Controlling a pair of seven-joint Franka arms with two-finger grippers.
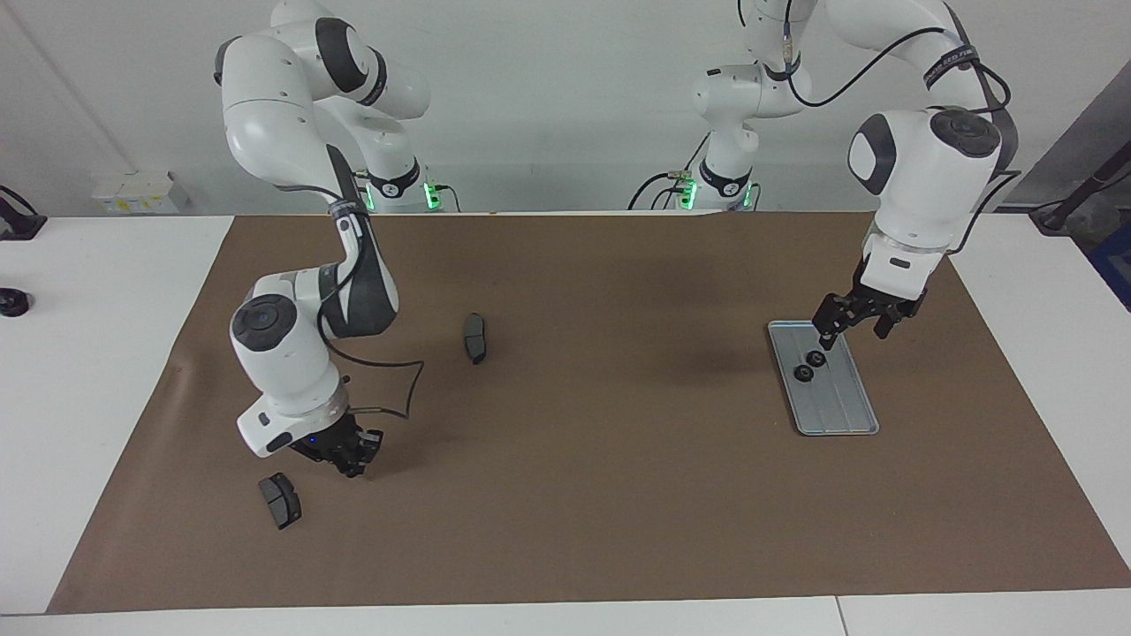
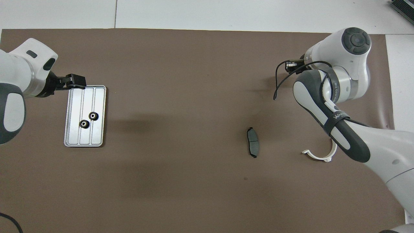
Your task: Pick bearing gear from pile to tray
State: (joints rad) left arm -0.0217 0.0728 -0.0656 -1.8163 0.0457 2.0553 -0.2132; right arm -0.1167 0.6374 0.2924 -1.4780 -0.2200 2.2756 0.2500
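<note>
"Where is the right gripper [image 1: 352, 459]?"

"Low over the mat, just beside a brake pad [image 1: 280, 500]. Open or shut, I can't tell. I see no loose gear there."

"And the gears [image 1: 815, 359]?"

"Two lie in the tray [image 1: 844, 408], well apart from it. The left gripper [image 1: 855, 325] hangs over the tray, fingers spread, holding nothing."

"Anything hidden?"

"Only the overhead view shows the white half-ring [image 2: 318, 158]."

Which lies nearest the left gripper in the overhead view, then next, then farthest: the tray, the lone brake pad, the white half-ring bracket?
From the left gripper:
1. Tray, directly under it.
2. Brake pad, mid-table.
3. White half-ring bracket, toward the right arm's end.
</note>
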